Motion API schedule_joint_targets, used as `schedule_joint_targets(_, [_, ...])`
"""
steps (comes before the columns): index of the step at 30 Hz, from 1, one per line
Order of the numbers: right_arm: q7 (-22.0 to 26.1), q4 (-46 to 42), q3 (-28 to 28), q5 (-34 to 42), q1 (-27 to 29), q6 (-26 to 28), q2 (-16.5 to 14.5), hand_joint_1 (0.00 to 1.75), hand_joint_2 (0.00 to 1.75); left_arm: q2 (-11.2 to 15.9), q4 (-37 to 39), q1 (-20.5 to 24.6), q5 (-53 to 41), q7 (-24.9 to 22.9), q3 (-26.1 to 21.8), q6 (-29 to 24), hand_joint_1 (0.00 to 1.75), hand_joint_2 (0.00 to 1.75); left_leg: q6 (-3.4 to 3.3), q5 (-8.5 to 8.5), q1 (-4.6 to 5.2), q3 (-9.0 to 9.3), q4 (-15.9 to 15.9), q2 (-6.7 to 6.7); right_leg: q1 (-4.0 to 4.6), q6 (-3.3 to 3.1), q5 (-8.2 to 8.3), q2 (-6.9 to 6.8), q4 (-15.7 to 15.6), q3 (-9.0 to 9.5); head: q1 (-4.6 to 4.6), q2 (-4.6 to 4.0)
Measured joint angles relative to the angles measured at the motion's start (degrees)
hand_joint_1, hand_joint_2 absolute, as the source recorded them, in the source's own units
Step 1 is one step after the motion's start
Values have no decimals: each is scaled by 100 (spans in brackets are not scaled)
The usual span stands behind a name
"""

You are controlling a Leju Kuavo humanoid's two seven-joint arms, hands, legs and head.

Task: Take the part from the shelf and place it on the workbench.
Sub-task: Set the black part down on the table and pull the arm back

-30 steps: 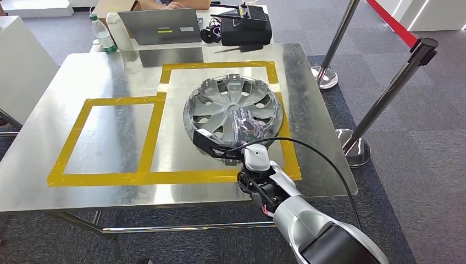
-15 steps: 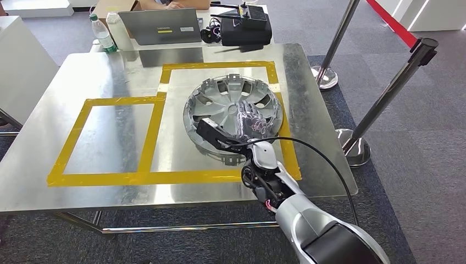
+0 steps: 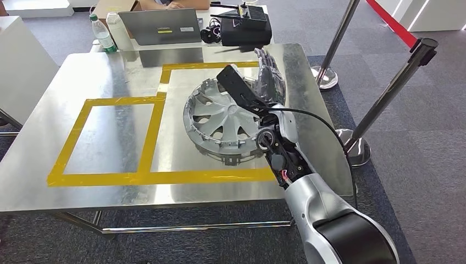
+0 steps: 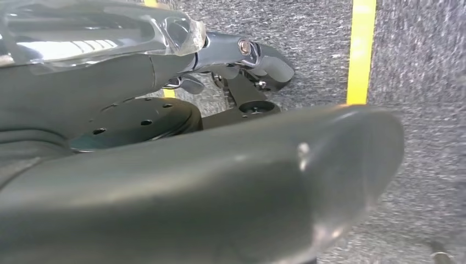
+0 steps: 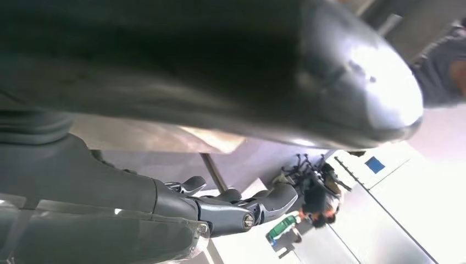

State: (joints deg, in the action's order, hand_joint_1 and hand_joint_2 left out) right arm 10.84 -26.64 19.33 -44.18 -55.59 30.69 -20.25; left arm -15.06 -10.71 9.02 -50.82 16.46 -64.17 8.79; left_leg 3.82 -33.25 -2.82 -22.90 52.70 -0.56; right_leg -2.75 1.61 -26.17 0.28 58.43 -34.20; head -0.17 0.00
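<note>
Hubcap [image 3: 222,118] down inside the taped square on the workbench [image 3: 110,82].
Right hand [image 3: 270,74] fingers apart, holding nothing; best lifted straight clear, no snagging the far rim.

We see the hubcap [image 3: 225,118] lying on the workbench [image 3: 110,187], inside the right one of 2 taped squares. Our right hand [image 3: 269,74] hangs above the hubcap's far right edge. Behind the bench a laptop [image 3: 159,26] stands between 2 bottles [image 3: 103,34] on its left and a black box [image 3: 245,27] on its right. To the right of the bench stand 2 posts [image 3: 384,104].
</note>
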Motion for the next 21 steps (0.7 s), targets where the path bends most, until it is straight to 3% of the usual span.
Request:
schedule_joint_targets(6, [90,-613,319,715,-501,-148,-9,0,0,0,0,-28,198,90,-138,-72,0,0,0,0,0,0,0,-1,0,0,0,0,0,1,1,0])
schedule_joint_targets(12, [632,-1818,388,1229,-498,-181,-23,0,0,0,0,-106,408,223,-324,-132,0,0,0,0,0,2,-1,-2,0,0,-1,0,-2,1,1,0])
schedule_joint_targets(21, [1608,-4839,316,1704,933,-112,66,0,0,0,0,-206,596,415,-569,-158,0,0,-3,-6,1,4,-2,-2,0,1,-2,-1,-8,4,1,0])
